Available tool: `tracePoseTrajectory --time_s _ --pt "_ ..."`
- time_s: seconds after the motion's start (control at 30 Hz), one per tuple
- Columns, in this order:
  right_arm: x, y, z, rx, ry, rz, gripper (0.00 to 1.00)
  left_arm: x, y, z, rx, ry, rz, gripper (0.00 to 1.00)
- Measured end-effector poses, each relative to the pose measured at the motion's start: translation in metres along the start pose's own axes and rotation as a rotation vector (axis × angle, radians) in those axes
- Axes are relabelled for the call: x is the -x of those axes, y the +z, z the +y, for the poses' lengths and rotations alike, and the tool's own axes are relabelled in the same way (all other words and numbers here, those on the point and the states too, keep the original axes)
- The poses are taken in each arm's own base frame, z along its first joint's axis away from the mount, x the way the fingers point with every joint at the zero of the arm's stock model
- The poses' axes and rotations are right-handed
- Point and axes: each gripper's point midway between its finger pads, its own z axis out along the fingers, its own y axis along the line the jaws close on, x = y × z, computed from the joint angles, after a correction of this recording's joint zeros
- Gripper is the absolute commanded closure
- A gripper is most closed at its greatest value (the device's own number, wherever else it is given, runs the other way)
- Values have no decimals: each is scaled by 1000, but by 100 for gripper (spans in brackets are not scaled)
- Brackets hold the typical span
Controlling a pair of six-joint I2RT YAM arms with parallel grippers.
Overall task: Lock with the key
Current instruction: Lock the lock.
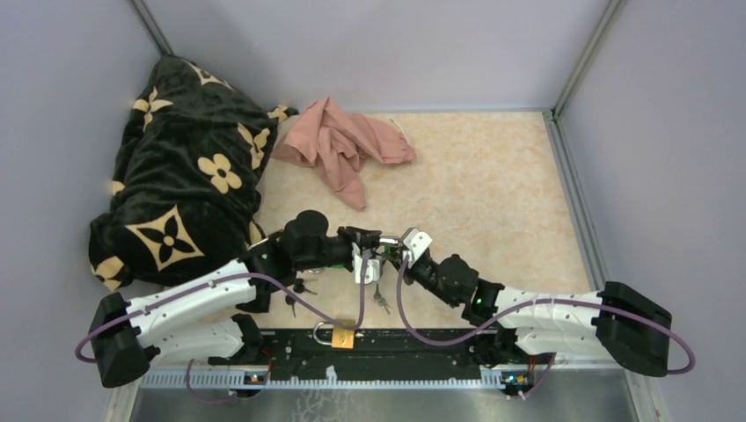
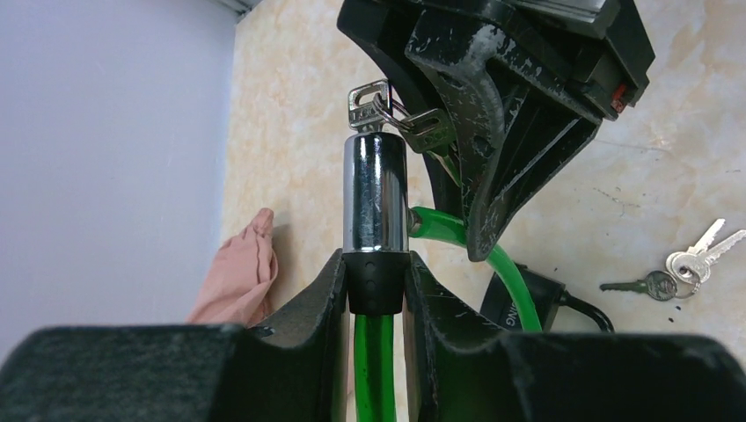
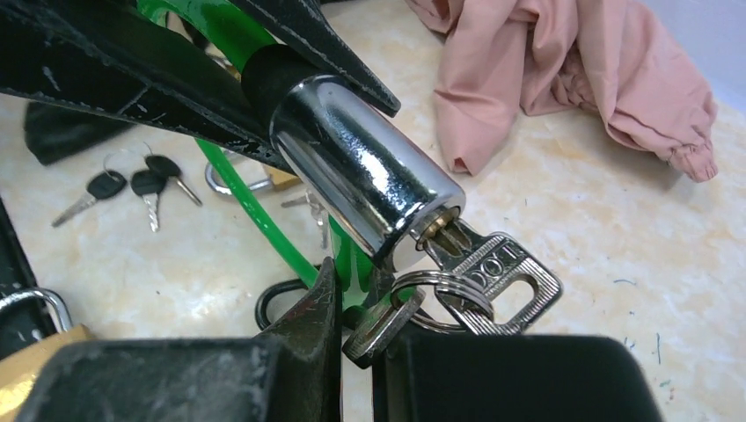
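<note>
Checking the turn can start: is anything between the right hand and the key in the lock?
Yes. The right hand is closed on the spare key hanging from the ring, not on the inserted key in the lock cylinder.

The overhead view looks down from behind the arm bases (image 1: 230, 341), far from the chrome lock cylinder (image 2: 375, 198); both wrist views face it closely from opposite sides.

Beige marbled tabletop (image 1: 493, 176). Black plush blanket with cream flower motifs (image 1: 185, 176), far left. Crumpled pink cloth (image 1: 343, 145), far centre. Silver key bunch (image 2: 691, 262). Black-headed keys (image 3: 132, 185).
</note>
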Motion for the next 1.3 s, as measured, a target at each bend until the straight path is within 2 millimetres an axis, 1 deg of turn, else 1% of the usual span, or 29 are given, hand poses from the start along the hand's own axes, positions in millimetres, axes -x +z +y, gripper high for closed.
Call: tracePoseTrajectory --time_s 0.1,0.27,0.4,0.43,0.5,0.6,0.63,0.73,0.8,0.93,1.03,1.17,1.2,1.3 --pt "-12 2 0 -2 -32 40 100 -12 1 -10 -3 -4 24 100" --pt "-41 1 10 40 -16 113 100 -26 6 -33 -25 -27 12 100" --pt "-48 -2 16 62 33 124 100 -30 8 -41 -25 -45 0 100" --pt "-48 -2 18 65 44 126 97 -30 8 -41 -22 -47 -3 100" --pt "-48 -3 19 71 57 129 86 -30 7 -42 -17 -53 -9 100" --pt "-48 -9 24 99 82 147 75 -27 6 -45 -24 -63 -33 100" --pt "-45 -11 25 106 90 143 72 -27 5 -47 -29 -68 -37 100" --pt "-24 -16 26 119 128 89 65 -36 4 -50 -35 -87 -26 100" --pt "-20 -19 28 131 144 91 62 -36 4 -49 -35 -92 -33 100" --pt "-16 -27 34 172 181 158 56 -39 3 -47 -39 -101 -45 100" --pt "-7 -34 42 236 241 224 47 -41 3 -46 -38 -97 -52 100" --pt "4 -43 44 319 361 318 40 -42 3 -45 -40 -95 -63 100" --pt "7 -45 43 333 388 337 36 -42 3 -45 -40 -96 -65 100" --pt "12 -53 42 376 464 400 34 -43 3 -43 -41 -95 -70 100"
